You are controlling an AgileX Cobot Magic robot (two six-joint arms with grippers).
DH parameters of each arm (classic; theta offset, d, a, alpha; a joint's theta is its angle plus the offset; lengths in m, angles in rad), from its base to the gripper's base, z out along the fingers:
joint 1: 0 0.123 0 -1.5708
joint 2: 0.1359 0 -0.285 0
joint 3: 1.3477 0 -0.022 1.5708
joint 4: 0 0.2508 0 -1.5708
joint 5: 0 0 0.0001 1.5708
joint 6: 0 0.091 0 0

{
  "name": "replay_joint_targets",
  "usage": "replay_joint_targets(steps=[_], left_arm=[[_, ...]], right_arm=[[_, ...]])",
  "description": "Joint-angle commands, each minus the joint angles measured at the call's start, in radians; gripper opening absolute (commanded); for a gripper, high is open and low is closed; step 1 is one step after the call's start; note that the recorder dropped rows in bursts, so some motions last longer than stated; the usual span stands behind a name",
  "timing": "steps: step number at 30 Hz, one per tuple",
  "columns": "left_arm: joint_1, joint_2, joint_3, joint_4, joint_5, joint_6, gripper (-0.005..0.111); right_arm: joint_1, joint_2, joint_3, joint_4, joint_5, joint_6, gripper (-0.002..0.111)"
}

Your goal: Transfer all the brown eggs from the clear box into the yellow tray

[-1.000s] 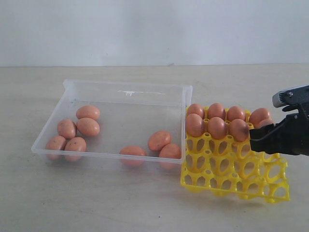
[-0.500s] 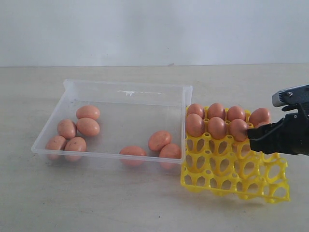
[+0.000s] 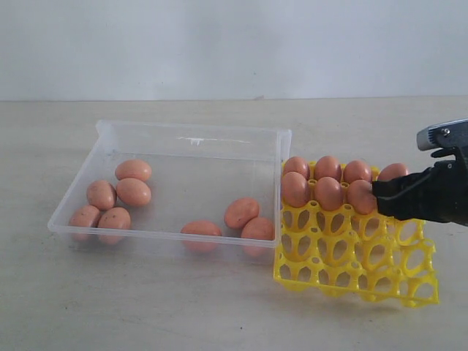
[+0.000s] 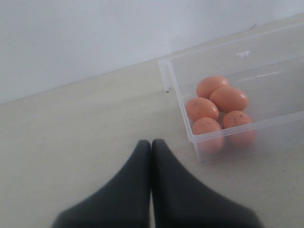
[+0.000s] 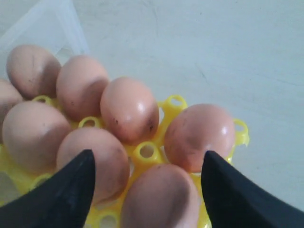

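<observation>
R jaws wide apart over brown eggs (image 5: 128, 109) in yellow tray (image 3: 282, 276); L jaws closed, empty.

The right gripper (image 3: 377, 192) was matte black under a grey housing (image 3: 441, 136); the left gripper (image 4: 151, 142) showed 2 smooth black tapered fingers (image 4: 128, 190).

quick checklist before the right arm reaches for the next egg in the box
1. Right fingers apart: ok.
2. Egg between them seated in its cup: cannot tell, its base is out of view.
3. Yellow tray has free cups: ok, the two near rows are empty.
4. Brown eggs to fetch in the clear box: ok, eight.
5. Left fingers shut, outside the box: ok.
</observation>
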Motion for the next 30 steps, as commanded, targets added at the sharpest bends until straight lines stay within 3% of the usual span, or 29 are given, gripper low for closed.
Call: replay_joint_targets(steps=[1,13,15,18,19,21,25,30], left_arm=[[0.001,-0.002,-0.001,-0.008,-0.008,0.0,-0.004],[0.001,-0.002,-0.001,-0.008,-0.008,0.0,-0.004],[0.001,-0.002,-0.001,-0.008,-0.008,0.0,-0.004],[0.001,-0.002,-0.001,-0.008,-0.008,0.0,-0.004],[0.001,-0.002,-0.001,-0.008,-0.008,0.0,-0.004],[0.001,-0.002,-0.001,-0.008,-0.008,0.0,-0.004],[0.001,-0.002,-0.001,-0.008,-0.008,0.0,-0.004],[0.001,-0.002,-0.001,-0.008,-0.008,0.0,-0.004]], right_arm=[[-0.001,-0.039,-0.004,0.063,-0.024,0.001,0.062],[-0.001,-0.188,-0.004,0.063,-0.068,0.093,0.061],[-0.001,-0.248,-0.004,0.042,-0.076,0.159,0.051],[0.001,-0.354,-0.004,-0.075,-0.094,0.28,0.018],[0.006,-0.391,-0.004,-0.128,-0.108,0.301,0.001],[0.028,-0.451,-0.004,-0.163,-0.134,0.314,0.0],[0.134,-0.487,-0.041,-0.161,-0.138,0.309,0.0],[0.399,-0.404,-0.234,-0.156,0.041,0.236,0.0]])
